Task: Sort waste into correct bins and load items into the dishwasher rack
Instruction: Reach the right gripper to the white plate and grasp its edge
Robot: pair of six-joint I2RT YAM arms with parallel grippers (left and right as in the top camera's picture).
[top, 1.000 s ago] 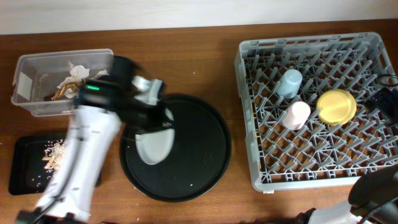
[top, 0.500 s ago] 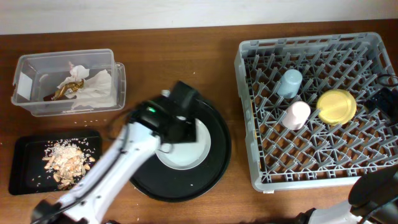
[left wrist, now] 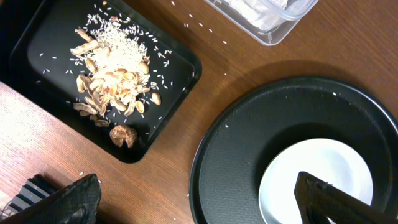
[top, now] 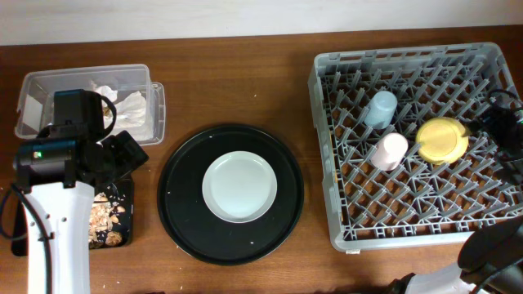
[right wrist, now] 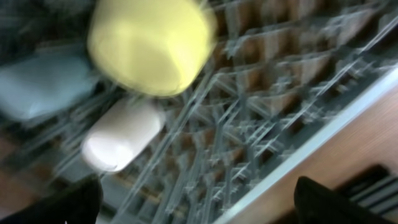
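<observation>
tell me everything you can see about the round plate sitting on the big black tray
The plate is round and pale grey-white, with a smooth, slightly glossy surface that looks like ceramic or hard plastic. A shallow raised rim rings its flat centre. It looks empty, with no food or scraps on it. It lies flat and right side up, roughly in the middle of the large round black tray. It rests only on that tray, and nothing else touches it.

View is motion-blurred. Yellow bowl (right wrist: 149, 43), pink cup (right wrist: 121, 142) and light-blue cup (right wrist: 40, 93) are seen close together in dishwasher rack (right wrist: 249, 124). Bench (right wrist: 348, 143) is seen past its rim. Right gripper (right wrist: 199, 205) jaws are spread, empty.
</observation>
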